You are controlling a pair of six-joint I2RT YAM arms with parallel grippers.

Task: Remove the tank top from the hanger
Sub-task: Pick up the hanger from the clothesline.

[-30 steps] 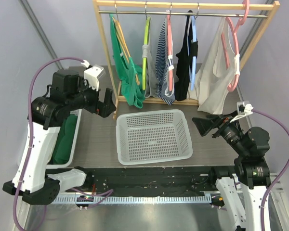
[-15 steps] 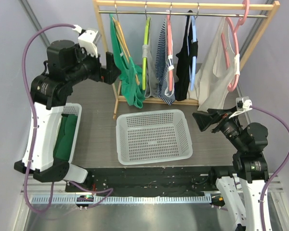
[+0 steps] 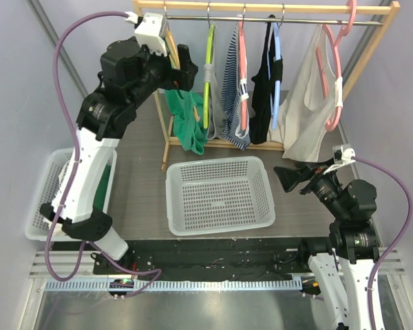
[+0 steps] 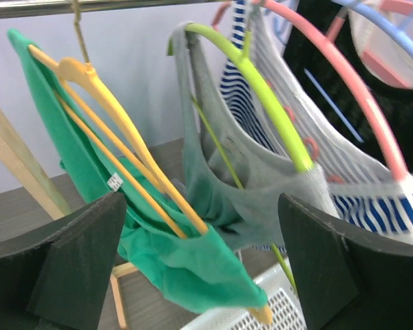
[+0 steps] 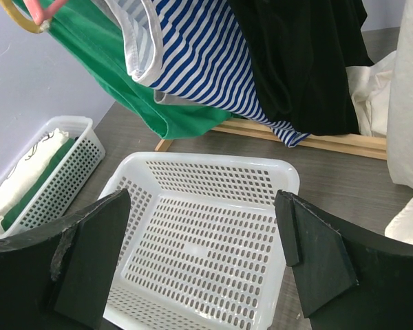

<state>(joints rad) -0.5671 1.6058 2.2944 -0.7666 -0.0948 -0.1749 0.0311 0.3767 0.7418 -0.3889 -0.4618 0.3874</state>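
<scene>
One green cloth (image 5: 34, 189) in side basket (image 5: 76, 172)

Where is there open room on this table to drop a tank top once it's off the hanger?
The white basket in the middle is empty. Bare table lies between it and the side bin, which holds green cloth. Under the rack it is crowded: the green tank top hangs against the grey one, the rest close beside.

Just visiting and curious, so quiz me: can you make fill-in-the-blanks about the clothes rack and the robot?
The green tank top hangs on a ____ hanger.
Between the striped top and the white top hangs a ____ top.
The left gripper, near the green tank top, has its jaws ____.
Missing: yellow; black; open.
</scene>
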